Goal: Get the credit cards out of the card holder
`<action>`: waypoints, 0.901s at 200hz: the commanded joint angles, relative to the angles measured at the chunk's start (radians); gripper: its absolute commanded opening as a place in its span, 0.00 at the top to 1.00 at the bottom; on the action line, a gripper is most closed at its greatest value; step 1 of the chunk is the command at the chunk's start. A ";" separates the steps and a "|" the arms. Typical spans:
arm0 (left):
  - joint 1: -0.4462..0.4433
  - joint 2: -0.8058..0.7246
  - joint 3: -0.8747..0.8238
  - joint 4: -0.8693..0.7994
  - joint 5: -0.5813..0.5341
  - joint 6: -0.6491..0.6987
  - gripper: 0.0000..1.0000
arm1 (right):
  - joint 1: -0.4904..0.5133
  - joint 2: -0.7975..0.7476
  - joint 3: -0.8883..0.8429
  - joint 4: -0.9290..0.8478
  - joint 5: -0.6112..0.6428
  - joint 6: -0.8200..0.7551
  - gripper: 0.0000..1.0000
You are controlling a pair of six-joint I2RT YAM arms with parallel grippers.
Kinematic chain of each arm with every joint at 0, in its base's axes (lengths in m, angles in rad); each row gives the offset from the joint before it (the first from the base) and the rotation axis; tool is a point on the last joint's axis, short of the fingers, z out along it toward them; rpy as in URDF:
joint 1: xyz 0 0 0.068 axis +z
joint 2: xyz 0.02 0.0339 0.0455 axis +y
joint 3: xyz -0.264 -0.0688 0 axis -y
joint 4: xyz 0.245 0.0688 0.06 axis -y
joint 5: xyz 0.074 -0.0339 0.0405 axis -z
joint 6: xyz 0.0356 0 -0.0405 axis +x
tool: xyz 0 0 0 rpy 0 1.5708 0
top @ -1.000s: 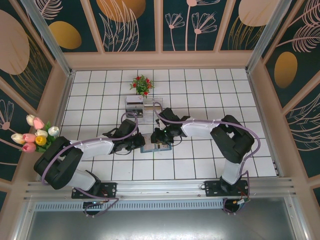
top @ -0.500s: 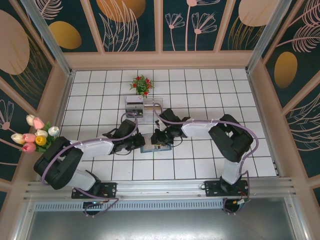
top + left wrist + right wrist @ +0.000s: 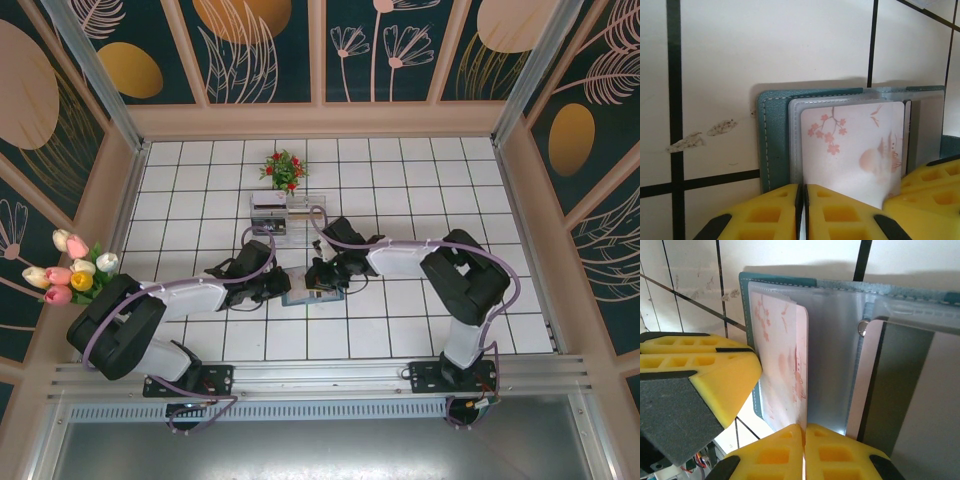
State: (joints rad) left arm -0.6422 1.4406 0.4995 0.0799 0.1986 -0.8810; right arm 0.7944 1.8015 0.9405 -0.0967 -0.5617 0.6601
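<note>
**Credit card pinched at the open teal holder**

Credit card in play: the thin, pale plastic credit card [image 3: 782, 365] printed with pink blossoms stands partly out of its clear sleeve. Your right gripper [image 3: 803, 432] has its yellow fingers clamped on the card's near edge. In the left wrist view the same card lies over the frosted sleeve [image 3: 795, 140], and its lower right corner meets a yellow finger [image 3: 930, 185] of the right gripper.

The flat teal folding card holder [image 3: 303, 296] lies open on the white tiled table [image 3: 330, 340]. It sits in the near middle of the table, between your two grippers and nearer than the clear acrylic box rack [image 3: 275, 214].

Your left gripper [image 3: 803, 200] sits at the holder's left edge with its yellow fingers pressed together, leaving only a thin slit between them. Its tips rest at the stitched teal cover's edge, but you cannot tell whether they pinch anything.

In the right wrist view a silver snap stud [image 3: 862, 329] sits by the fold. A dark grey panel [image 3: 895, 390] lies just right of it, and you cannot tell whether that is another card.

A small bunch of red flowers [image 3: 284, 170] stands beyond the rack, and coloured tulips [image 3: 72, 268] lean at the left wall.
</note>
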 commanded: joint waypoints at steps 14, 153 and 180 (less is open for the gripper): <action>0.002 0.027 -0.039 -0.106 -0.041 -0.006 0.86 | -0.018 -0.038 -0.038 -0.049 -0.001 -0.021 0.90; 0.002 -0.056 0.042 -0.075 0.060 0.010 0.89 | -0.026 -0.041 -0.039 -0.045 -0.014 -0.010 0.91; 0.002 -0.049 0.036 -0.009 0.123 -0.016 0.95 | -0.026 -0.031 -0.032 -0.038 -0.017 -0.008 0.91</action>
State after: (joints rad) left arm -0.6422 1.3991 0.5182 0.0299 0.2516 -0.8864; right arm 0.7757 1.7565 0.9077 -0.1089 -0.5743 0.6605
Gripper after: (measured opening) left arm 0.073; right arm 0.094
